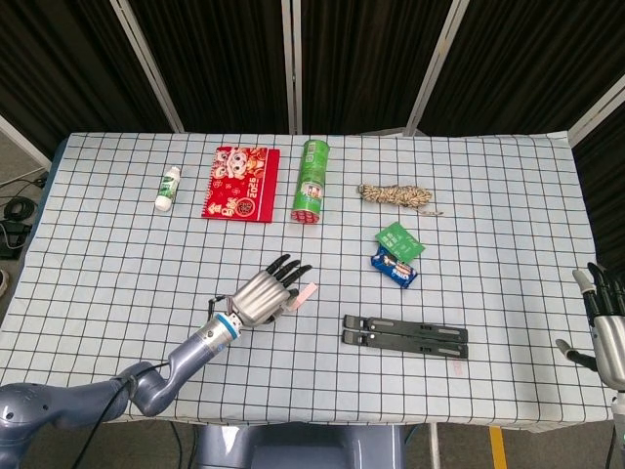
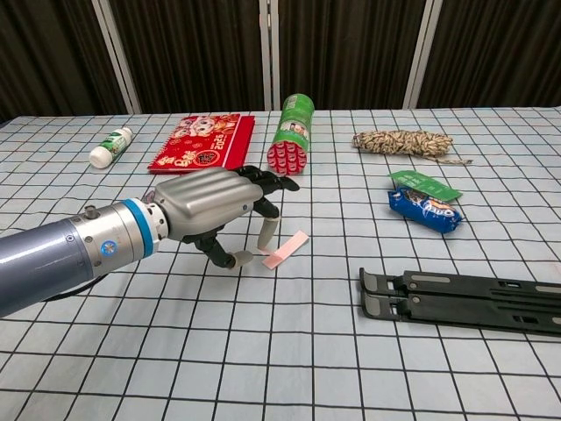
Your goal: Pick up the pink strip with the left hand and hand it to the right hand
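The pink strip lies flat on the checked cloth near the table's middle; in the head view most of it shows past my fingers. My left hand hovers just left of and over the strip, fingers spread and reaching down toward it, holding nothing. A fingertip comes down close beside the strip's near end; whether it touches is unclear. My right hand stands at the far right edge of the head view, fingers up and apart, empty.
A black folded stand lies right of the strip. Behind it are a blue snack packet and a green packet. Along the back sit a white bottle, red booklet, green can and rope coil.
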